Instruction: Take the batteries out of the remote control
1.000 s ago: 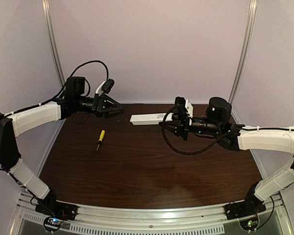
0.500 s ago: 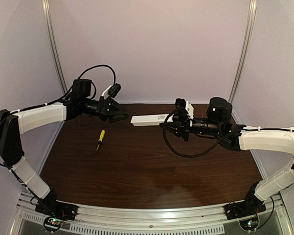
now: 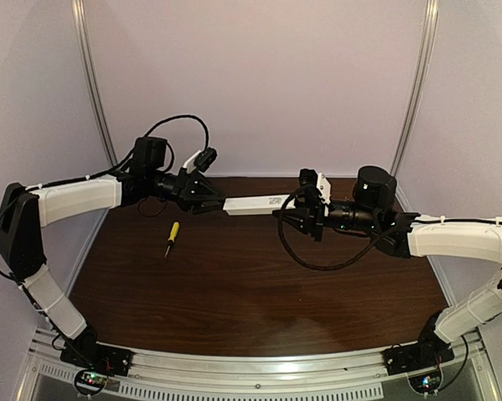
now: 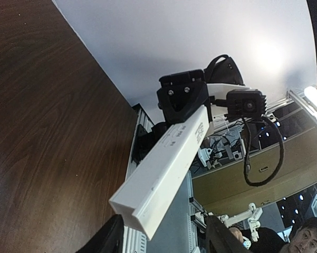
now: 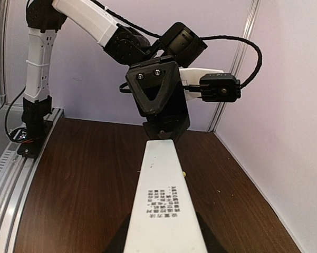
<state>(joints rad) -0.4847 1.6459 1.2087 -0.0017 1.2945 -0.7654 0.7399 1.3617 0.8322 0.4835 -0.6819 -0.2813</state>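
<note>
The remote control (image 3: pixel 255 203) is a slim white bar held level above the back of the table. My right gripper (image 3: pixel 297 214) is shut on its right end, and printed text shows on its face in the right wrist view (image 5: pixel 162 200). My left gripper (image 3: pixel 210 199) is open at the bar's left end. In the left wrist view the bar's end (image 4: pixel 147 195) lies between my left gripper's (image 4: pixel 163 241) spread jaws without visibly touching them. In the right wrist view my right gripper (image 5: pixel 163 234) holds the bar, and the left gripper (image 5: pixel 161 103) faces its far end. The batteries are hidden.
A yellow-handled screwdriver (image 3: pixel 173 237) lies on the brown table (image 3: pixel 251 292) at the left, below the left arm. Pale walls close the back and sides.
My left gripper has moved right, from well left of the bar up to its left end. My right gripper and the remote control have stayed still.
</note>
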